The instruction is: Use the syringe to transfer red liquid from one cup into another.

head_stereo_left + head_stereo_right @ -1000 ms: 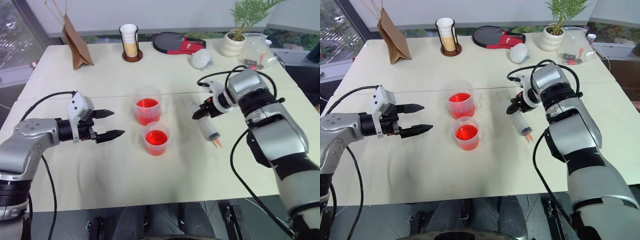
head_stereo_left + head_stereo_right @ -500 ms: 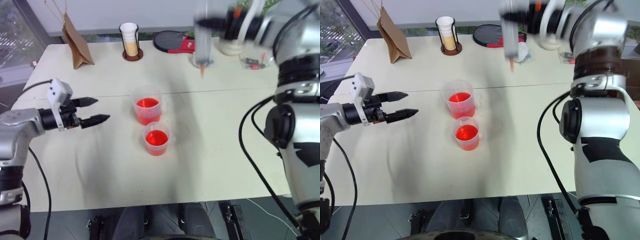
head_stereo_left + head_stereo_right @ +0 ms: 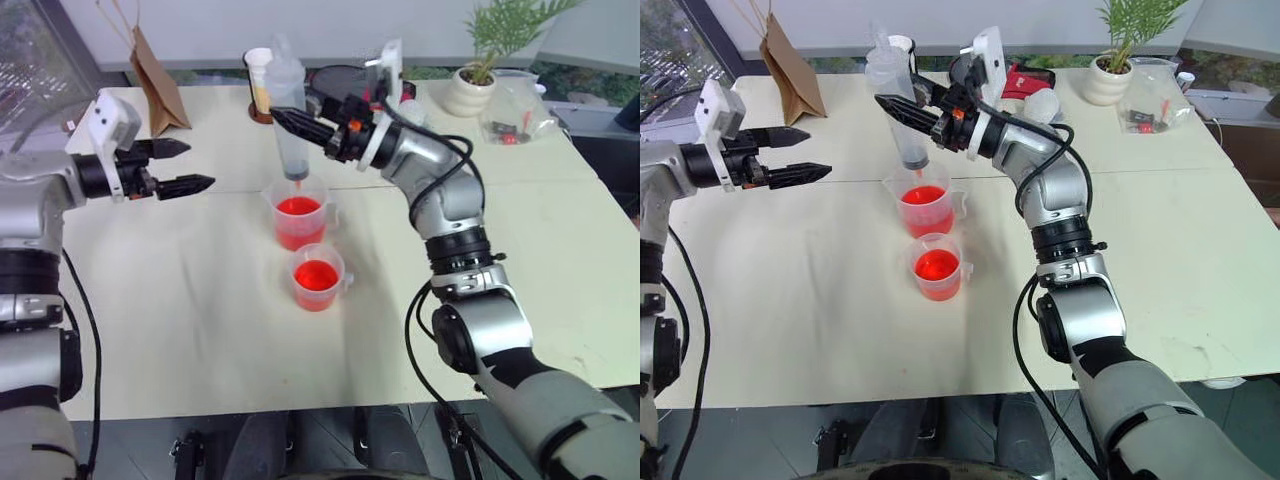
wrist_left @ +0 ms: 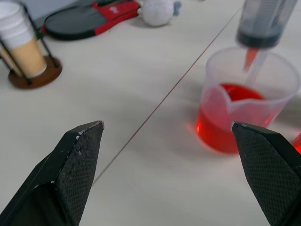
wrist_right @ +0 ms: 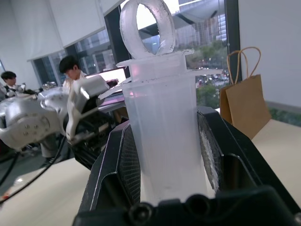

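My right gripper (image 3: pixel 290 120) is shut on the barrel of the clear syringe (image 3: pixel 287 105) and holds it upright. The syringe's orange-red tip (image 4: pixel 251 56) points down just above the taller clear cup (image 3: pixel 298 215). That cup is partly filled with red liquid (image 3: pixel 297 208). The black plunger seal sits low in the barrel. A smaller clear cup (image 3: pixel 317 278) stands just in front of it and also holds red liquid. My left gripper (image 3: pixel 198 165) hovers open above the table, left of the cups and pointing toward them, with nothing between its fingers.
At the back of the table stand a brown paper bag (image 3: pixel 152 85), a black holder with white cups (image 3: pixel 259 85), a black and red paddle (image 3: pixel 1015 75), a white ball (image 3: pixel 1040 105), a potted plant (image 3: pixel 470 85) and a clear plastic bag (image 3: pixel 515 110). People sit far behind the left arm in the right wrist view.
My right arm lifted the syringe off the table at the right and swung it left, upright, above the taller cup. My left gripper rose and drew left, still open.
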Available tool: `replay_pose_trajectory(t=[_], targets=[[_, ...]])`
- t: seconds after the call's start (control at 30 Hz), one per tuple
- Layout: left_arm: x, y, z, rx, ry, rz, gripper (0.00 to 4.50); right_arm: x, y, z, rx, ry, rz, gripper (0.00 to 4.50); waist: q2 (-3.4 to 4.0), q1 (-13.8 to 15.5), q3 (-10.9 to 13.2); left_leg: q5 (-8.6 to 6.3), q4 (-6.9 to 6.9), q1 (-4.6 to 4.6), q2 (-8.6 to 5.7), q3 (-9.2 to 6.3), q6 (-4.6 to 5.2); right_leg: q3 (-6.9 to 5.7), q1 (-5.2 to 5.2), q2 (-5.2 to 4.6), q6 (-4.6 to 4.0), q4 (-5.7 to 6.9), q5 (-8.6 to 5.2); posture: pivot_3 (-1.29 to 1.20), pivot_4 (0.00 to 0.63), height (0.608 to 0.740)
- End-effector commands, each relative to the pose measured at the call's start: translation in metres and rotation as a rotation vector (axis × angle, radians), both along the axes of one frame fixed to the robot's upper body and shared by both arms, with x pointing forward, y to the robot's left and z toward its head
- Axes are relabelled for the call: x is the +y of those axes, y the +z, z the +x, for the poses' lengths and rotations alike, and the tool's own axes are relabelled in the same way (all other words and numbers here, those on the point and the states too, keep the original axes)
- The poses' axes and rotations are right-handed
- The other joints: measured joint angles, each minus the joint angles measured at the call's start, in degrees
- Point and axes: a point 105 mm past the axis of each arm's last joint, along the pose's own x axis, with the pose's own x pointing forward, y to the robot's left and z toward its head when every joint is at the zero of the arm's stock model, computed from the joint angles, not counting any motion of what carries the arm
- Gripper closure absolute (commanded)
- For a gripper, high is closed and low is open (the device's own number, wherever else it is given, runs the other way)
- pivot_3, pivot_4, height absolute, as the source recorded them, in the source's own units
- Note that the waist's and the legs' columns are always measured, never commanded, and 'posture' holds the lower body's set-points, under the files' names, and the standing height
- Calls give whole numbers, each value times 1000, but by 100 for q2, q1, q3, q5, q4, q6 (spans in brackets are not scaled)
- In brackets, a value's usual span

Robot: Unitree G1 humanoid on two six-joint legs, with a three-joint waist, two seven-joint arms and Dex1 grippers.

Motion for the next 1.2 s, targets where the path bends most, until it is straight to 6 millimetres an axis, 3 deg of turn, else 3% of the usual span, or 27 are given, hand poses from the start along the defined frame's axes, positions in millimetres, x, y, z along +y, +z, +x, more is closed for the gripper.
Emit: replay_pose_trajectory(t=[0.03, 0.23, 0.33, 0.6, 1.1, 1.2], targets=[[-12, 41, -7, -111, -49, -20, 0, 1, 4, 2, -44, -19, 27, 3093, 0, -20, 0, 1, 0, 0, 2, -3, -2, -1, 0, 3, 0, 0, 0, 0, 150, 740], [-27, 87, -20, -210, -130, -107, 0, -1, -13, 7, -18, -34, 18, 3093, 0, -95, 0, 5, -1, 1, 3, -11, -8, -2, 2, 4, 0, 2, 0, 0, 150, 740], [-37, 98, -17, -262, -155, -100, 0, 1, -23, 7, 0, -37, 16, 3093, 0, -116, 0, 5, -2, 1, 3, -12, -9, -2, 1, 4, 0, 2, 0, 0, 150, 740], [-59, 90, 10, -306, -203, -132, 0, 11, -34, 4, 30, -20, 17, 3093, 0, -114, 0, 10, -2, 4, 2, -10, -16, -2, 2, 5, 0, 3, 0, 0, 150, 740], [-92, 73, 29, -324, -256, -124, 0, 22, -48, -4, 52, -2, 10, 3093, 0, -117, 0, 9, -4, 3, 1, -11, -15, -2, 1, 4, 1, 3, 0, 0, 150, 740], [-94, 74, 28, -321, -272, -152, 830, 24, -48, -4, 42, -7, 2, 3093, 0, -120, 0, 9, -4, 3, 2, -11, -15, -2, 0, 4, 1, 3, 0, 0, 150, 740]])
